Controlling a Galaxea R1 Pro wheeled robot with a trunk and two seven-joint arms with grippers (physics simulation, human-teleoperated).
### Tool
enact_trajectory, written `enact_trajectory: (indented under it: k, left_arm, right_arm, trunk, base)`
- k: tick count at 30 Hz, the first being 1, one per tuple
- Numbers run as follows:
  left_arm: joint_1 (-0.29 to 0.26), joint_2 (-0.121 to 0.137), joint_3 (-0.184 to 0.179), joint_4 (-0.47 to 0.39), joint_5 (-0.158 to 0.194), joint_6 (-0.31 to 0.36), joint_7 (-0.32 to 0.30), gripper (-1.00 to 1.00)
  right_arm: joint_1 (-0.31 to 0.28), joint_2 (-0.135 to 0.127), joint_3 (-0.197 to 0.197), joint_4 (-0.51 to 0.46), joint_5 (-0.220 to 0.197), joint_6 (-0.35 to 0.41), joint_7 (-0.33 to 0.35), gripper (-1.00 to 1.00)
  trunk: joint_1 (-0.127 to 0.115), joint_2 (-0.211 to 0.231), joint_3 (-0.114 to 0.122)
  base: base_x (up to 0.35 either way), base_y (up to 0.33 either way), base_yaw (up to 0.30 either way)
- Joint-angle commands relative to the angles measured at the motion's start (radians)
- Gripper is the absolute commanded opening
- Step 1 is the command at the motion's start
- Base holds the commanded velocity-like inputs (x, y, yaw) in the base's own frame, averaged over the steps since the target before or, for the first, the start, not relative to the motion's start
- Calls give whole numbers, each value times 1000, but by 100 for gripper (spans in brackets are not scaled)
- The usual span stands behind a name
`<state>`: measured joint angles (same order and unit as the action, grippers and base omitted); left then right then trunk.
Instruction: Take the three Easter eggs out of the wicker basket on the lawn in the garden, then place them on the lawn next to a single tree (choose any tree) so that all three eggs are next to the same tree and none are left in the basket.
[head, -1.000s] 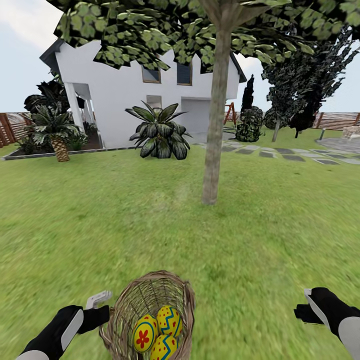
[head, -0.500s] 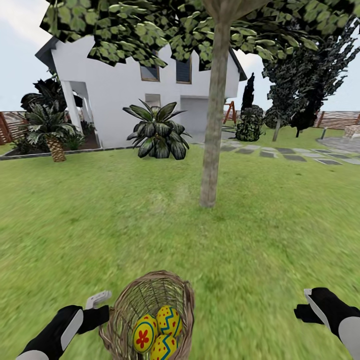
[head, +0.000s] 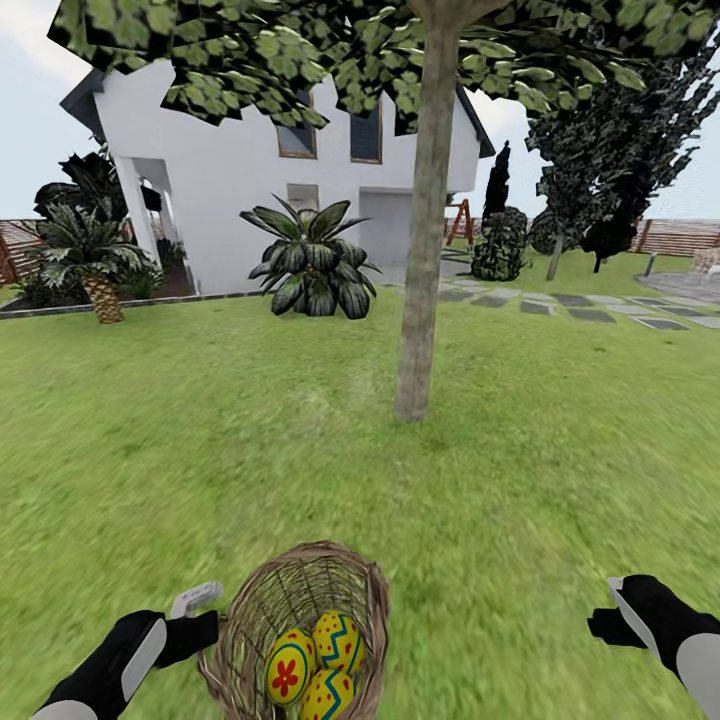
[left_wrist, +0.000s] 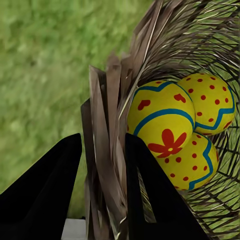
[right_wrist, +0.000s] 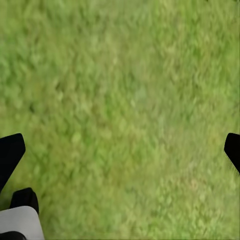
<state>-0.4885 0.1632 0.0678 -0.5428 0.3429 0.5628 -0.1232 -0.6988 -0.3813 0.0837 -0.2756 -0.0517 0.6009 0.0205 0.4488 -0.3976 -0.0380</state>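
Note:
The wicker basket (head: 275, 595) is at the bottom of the head view, tilted, with the three Easter eggs (head: 290, 675) inside it. They are yellow with blue zigzags, red dots and a red flower (left_wrist: 165, 117). My left gripper (head: 212, 615) is shut on the basket's rim (left_wrist: 107, 165), one finger inside and one outside the wicker wall. My right gripper (head: 603, 610) hangs open over bare lawn (right_wrist: 125, 100) to the right. The tree (head: 420, 250) with a grey-brown trunk stands ahead on the lawn (head: 560, 450), a few basket widths beyond the basket.
A white house (head: 230, 190) stands behind the tree. A palm-like plant (head: 310, 260) grows left of the trunk and another (head: 85, 255) at far left. Stepping stones (head: 590, 312), dark conifers (head: 600, 170) and a fence (head: 680, 238) lie to the right.
The whole view has shifted a little: house and palms slid left and the tree looks slightly nearer, so the camera moved. Basket, eggs and both grippers keep their places in the picture.

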Motion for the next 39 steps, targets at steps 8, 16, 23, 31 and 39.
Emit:
enact_trajectory:
  k: [8,16,23,31,39]
  left_arm:
    - [-1,-1,6,-2,10,8,-4,-100]
    - [-1,-1,7,-2,10,8,-4,-100]
    - [-1,-2,7,-2,10,7,-4,-100]
    - [-1,-2,7,-2,10,7,-3,-100]
    - [-1,-2,7,-2,10,7,-3,-100]
  right_arm:
    - [-1,-1,8,-2,-5,5,3,100]
    - [-1,-1,9,-1,-4,-5,10,100]
    - [-1,0,9,-1,-3,-6,9,100]
    - [-1,1,8,-1,-5,-6,9,100]
    - [-1,1,9,-1,-5,-6,9,100]
  trunk:
    - [1,-2,-7]
    - [1,-2,-9]
    - [1,-2,-9]
    - [1,-2,-9]
    - [1,-2,-9]
  base:
    - [319,-132,0]
    - [319,-131,0]
    - [320,-128,0]
    - [320,-127,0]
    - [320,-127,0]
